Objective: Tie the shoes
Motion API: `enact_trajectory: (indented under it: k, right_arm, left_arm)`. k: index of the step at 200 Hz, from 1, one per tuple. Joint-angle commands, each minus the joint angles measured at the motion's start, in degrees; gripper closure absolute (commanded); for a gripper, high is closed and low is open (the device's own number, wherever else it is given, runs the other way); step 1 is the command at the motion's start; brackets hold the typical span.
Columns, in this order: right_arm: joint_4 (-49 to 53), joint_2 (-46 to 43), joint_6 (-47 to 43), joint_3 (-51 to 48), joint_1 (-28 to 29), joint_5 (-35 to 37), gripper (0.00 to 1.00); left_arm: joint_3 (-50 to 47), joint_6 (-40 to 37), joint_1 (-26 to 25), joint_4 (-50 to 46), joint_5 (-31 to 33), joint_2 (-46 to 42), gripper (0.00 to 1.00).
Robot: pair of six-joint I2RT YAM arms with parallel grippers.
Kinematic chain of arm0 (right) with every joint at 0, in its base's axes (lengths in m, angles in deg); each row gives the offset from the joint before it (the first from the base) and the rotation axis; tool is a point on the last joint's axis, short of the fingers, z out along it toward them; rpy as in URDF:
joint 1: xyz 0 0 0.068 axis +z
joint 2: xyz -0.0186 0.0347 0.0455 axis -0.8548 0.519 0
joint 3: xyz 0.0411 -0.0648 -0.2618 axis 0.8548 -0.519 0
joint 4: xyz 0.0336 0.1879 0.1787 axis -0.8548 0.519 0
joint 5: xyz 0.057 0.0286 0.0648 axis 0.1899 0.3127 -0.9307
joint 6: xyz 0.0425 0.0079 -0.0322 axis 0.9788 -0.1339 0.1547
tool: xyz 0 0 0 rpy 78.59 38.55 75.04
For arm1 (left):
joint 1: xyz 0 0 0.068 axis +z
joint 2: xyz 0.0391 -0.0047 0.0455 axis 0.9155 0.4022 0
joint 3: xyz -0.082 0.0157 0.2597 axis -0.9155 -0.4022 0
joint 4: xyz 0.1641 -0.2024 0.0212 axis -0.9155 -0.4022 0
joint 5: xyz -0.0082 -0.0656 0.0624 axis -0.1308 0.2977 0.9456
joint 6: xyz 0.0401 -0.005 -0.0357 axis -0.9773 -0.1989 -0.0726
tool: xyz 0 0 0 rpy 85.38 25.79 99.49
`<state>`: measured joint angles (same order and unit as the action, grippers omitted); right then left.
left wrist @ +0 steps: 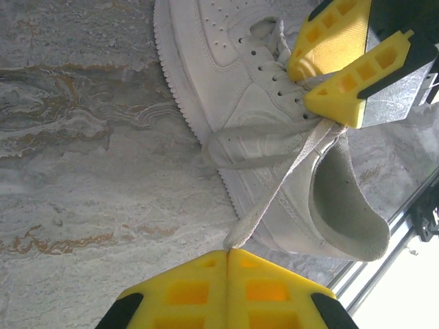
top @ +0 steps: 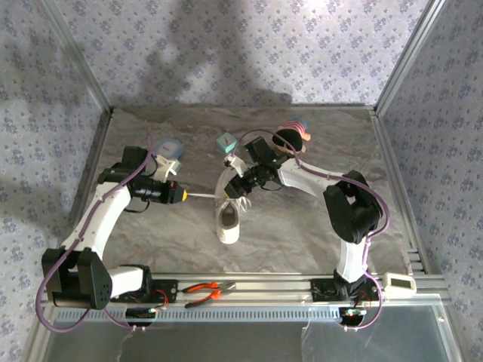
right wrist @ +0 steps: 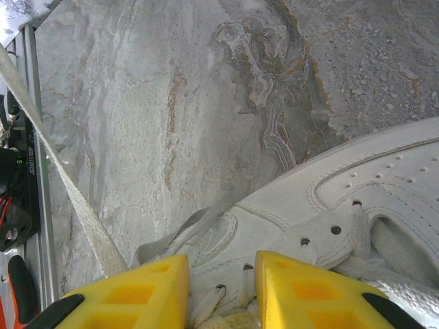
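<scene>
Pinching one sneaker lace (left wrist: 274, 195), left tool (left wrist: 228, 252) closed; right tool (right wrist: 219, 259) parted.

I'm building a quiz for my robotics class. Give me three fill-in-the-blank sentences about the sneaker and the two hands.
1. The left hand is shut on the end of a white ____.
2. The sneaker on the table is ____ in colour.
3. The right hand sits at the sneaker's eyelets, and its fingers are ____.
Missing words: lace; white; yellow.
</scene>
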<state>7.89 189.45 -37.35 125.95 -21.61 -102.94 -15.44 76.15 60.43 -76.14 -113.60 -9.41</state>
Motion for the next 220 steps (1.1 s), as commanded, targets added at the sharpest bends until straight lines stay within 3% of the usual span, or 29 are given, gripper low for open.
enact_trajectory:
  k: [1, 11, 30, 49, 100, 118, 150, 220]
  right_arm:
    - [4.4, -0.6, 0.1, -1.7, -1.1, 1.1, 0.65]
    - [4.0, -1.2, 0.8, -1.5, -1.3, 0.8, 0.62]
    - [3.1, -3.1, 2.9, -1.4, -2.3, -0.4, 0.54]
    - [1.8, -5.9, 5.0, -1.7, -4.0, -1.8, 0.51]
    - [1.5, -11.9, 4.9, -5.5, -9.7, -2.2, 0.49]
    - [1.9, -12.3, 3.7, -8.5, -10.7, -1.1, 0.49]
    - [2.3, -12.0, 2.8, -11.6, -9.2, 2.5, 0.49]
    - [-6.0, -11.5, 5.6, -17.6, -4.1, 9.1, 0.48]
  left_arm:
    - [-0.2, 1.6, 0.5, 0.1, 0.0, -0.4, 1.0]
    - [-0.3, 1.6, 0.5, 0.2, -0.5, -0.4, 0.96]
    - [-0.6, 1.4, 0.5, 0.4, -0.4, -1.3, 0.75]
    - [-0.3, 1.0, 0.5, 0.5, 0.3, -2.0, 0.67]
    - [0.9, 1.9, 0.2, 3.4, -1.6, -0.5, 0.65]
    - [1.2, 2.3, -2.2, 6.5, -2.6, 0.6, 0.63]
    - [2.0, 1.7, -8.6, 12.7, -1.5, 3.3, 0.58]
    - [1.6, 2.6, -13.5, 19.2, 0.8, 10.0, 0.56]
